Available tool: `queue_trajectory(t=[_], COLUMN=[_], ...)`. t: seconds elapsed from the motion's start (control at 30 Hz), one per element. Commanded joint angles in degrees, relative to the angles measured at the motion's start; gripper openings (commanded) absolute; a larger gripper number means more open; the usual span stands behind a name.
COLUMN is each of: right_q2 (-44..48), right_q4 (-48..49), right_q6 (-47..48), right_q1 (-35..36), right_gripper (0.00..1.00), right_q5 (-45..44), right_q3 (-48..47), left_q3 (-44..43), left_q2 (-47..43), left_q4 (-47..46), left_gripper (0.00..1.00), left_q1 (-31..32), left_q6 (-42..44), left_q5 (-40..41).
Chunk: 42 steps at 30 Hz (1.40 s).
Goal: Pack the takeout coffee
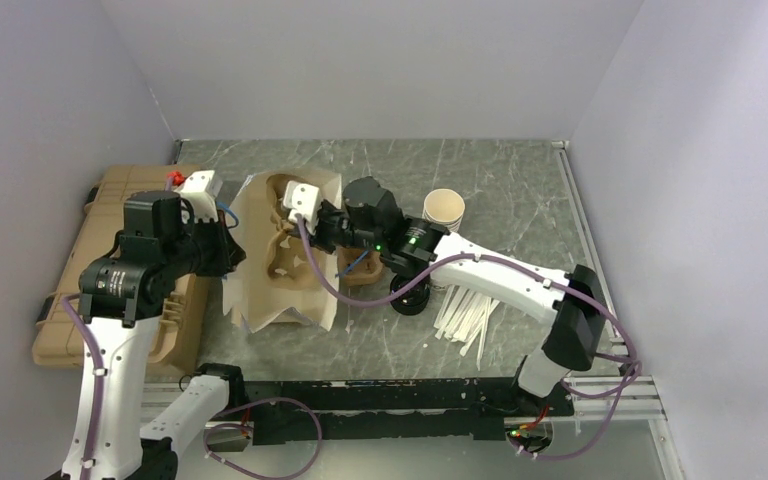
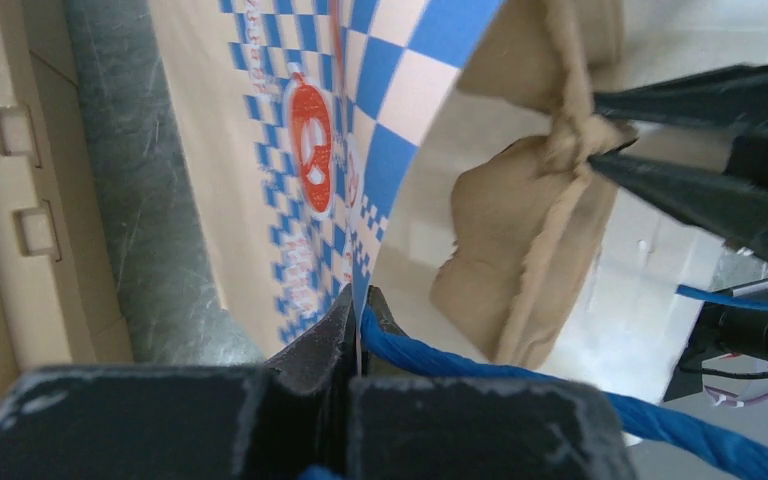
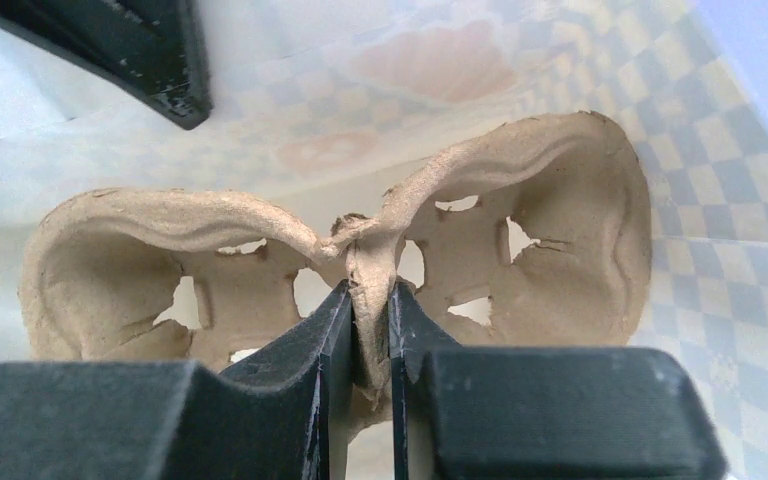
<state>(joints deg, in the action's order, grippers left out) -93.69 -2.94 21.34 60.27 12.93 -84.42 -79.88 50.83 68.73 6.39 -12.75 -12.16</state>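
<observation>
While the paper bag (image 1: 260, 295) stood upright on the grey marbled tabletop (image 1: 500, 170), we had both arms working at it. Our left gripper (image 2: 360, 310) was pressed together on the bag's edge. Its wrist view showed the thin paper wall caught between the two black fingers, with a blue cord handle (image 2: 460, 365) running off just beside them. The outside of that wall carried a blue-and-white check and a red emblem.

Our right gripper (image 3: 370, 300) reached into the bag's mouth from the right. It was pinching the middle ridge of a moulded pulp cup carrier (image 3: 560, 230), with a cup well on either side of the fingers. Both wells that we could see held nothing. The carrier sat tilted inside the bag, against the pale inner wall.

The takeout coffee we could not place with certainty. A black round lid (image 1: 410, 299) showed on the tabletop under our right forearm, outside the bag, but the arm hid whether a cup stood beneath it.

A lidless paper cup (image 1: 444, 208) stood upright beyond the right arm. A fan of pale flat sticks (image 1: 465, 315) lay just beside the black lid. A tan latched case (image 1: 70, 290) lay to the left of the bag, under our left arm.
</observation>
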Motion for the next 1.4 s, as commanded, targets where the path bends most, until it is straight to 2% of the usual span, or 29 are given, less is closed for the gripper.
queue_trajectory(t=[0.0, 0.2, 0.43, 0.93, 1.27, 1.37], right_q2=[3.89, 2.25, -3.6, -13.59, -18.69, -18.71], right_q4=[3.38, 3.8, -1.64, 5.42, 9.39, 10.61], right_q6=[-1.33, -2.68, 2.25, -0.35, -2.09, -2.81], right_q1=[-2.25, -1.82, 2.84, 3.97, 3.93, 3.89], right_gripper=[0.17, 0.17, 0.16, 0.17, 0.26, 0.36], right_q5=[3.61, 4.23, -1.68, -3.11, -3.0, -2.2], right_q3=[-0.55, -0.45, -3.4, -3.03, -3.93, -3.32], left_q3=[0.05, -1.69, -3.37, -3.92, -3.8, -3.77], left_q2=[-0.49, 0.85, 3.4, 4.8, 4.31, 4.35], left_q4=[0.35, 0.2, 0.12, 0.16, 0.18, 0.3], left_gripper=[0.0, 0.0, 0.0, 0.0, 0.0, 0.0], left_q1=[0.29, 0.29, 0.29, 0.29, 0.29, 0.29], left_q6=[0.46, -0.38, -3.45, -4.5, -4.3, -4.14], left_q5=[-0.71, -1.87, -4.71, -7.77, -8.64, -8.75])
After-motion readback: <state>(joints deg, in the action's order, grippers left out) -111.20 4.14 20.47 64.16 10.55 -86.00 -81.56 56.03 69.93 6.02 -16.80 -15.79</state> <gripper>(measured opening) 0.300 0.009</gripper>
